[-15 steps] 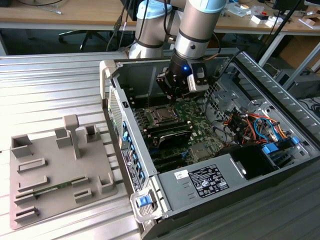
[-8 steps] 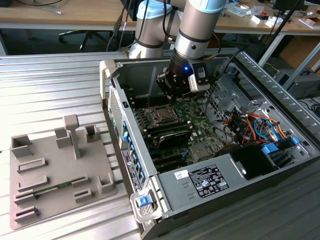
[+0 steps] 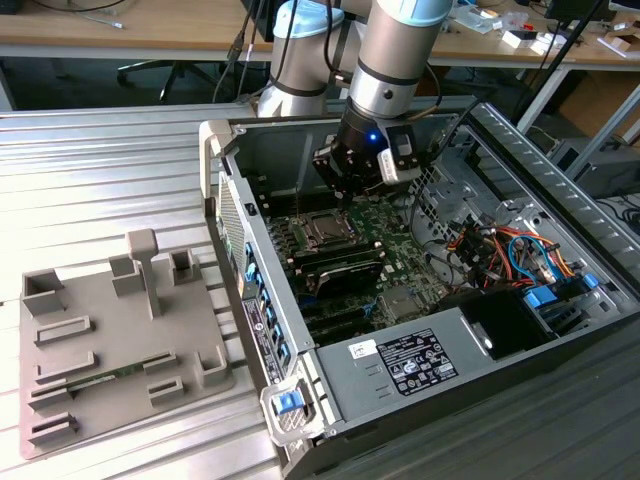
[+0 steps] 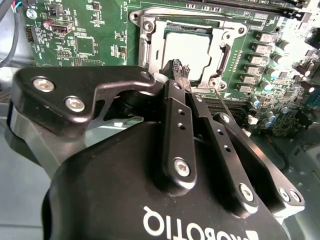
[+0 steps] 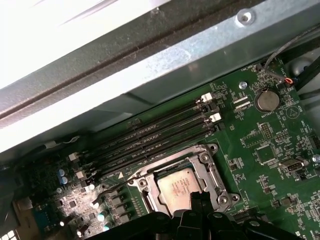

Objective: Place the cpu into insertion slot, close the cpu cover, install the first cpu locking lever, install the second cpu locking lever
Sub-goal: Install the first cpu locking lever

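silvery cpu (image 5: 179, 187), green motherboard (image 5: 265, 142)

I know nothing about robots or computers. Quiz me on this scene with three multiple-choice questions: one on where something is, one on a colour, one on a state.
1. Where is the cpu?
A. in the insertion slot
B. on the floor
C. on top of the arm

2. What colour is the circuit board?
A. red
B. green
C. white

3. How does the cpu cover stand?
A. upright on its hinge
B. taken off altogether
C. folded down around the cpu

Answers:
1 A: in both wrist views its silvery face sits framed in the socket.
2 B: green shows all around the socket.
3 C: the shiny metal frame lies flat, with the chip showing through its window.
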`<state>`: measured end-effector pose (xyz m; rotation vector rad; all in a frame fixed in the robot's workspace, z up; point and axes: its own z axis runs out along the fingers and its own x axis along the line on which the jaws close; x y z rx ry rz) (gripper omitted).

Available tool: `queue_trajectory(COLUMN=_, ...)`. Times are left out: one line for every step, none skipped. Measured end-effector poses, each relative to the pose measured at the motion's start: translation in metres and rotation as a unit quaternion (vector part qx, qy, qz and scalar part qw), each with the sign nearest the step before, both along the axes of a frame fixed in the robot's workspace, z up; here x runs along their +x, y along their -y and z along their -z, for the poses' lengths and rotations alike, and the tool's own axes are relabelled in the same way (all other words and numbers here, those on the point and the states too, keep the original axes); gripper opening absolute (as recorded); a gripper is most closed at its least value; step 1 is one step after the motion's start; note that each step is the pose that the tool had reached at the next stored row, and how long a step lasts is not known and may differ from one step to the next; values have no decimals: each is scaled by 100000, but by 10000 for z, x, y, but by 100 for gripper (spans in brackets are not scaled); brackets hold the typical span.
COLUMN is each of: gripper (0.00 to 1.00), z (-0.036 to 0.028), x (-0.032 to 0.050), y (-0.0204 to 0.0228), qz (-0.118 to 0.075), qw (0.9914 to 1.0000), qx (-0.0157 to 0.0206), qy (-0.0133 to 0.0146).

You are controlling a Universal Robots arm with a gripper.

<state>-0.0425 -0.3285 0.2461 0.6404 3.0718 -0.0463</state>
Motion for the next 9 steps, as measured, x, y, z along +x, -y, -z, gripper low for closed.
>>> queue_trajectory(gripper=11, z=0, x=0, y=0, qz=-282, qw=100000, qx=1, qy=1)
queue_trajectory(gripper=11, z=0, x=0, y=0, qz=-511, qw=99999, qx=6, qy=-2)
queue_trajectory(gripper=11, z=0, x=0, y=0, qz=-631, qw=99998, qx=6, qy=0)
queue_trajectory(gripper=11, z=0, x=0, y=0, qz=-772, qw=99997, qx=8, qy=-1)
queue_trajectory(gripper=11, z=0, x=0, y=0, qz=-898, qw=99996, qx=9, qy=0)
queue_trajectory(gripper=11, z=0, x=0, y=0, qz=-1018, qw=99995, qx=7, qy=0)
queue_trajectory(gripper=11, z=0, x=0, y=0, qz=-1251, qw=99992, qx=11, qy=-1)
queue_trajectory(gripper=11, z=0, x=0, y=0, qz=-1450, qw=99989, qx=10, qy=-1)
queue_trajectory(gripper=11, z=0, x=0, y=0, qz=-1557, qw=99988, qx=11, qy=0)
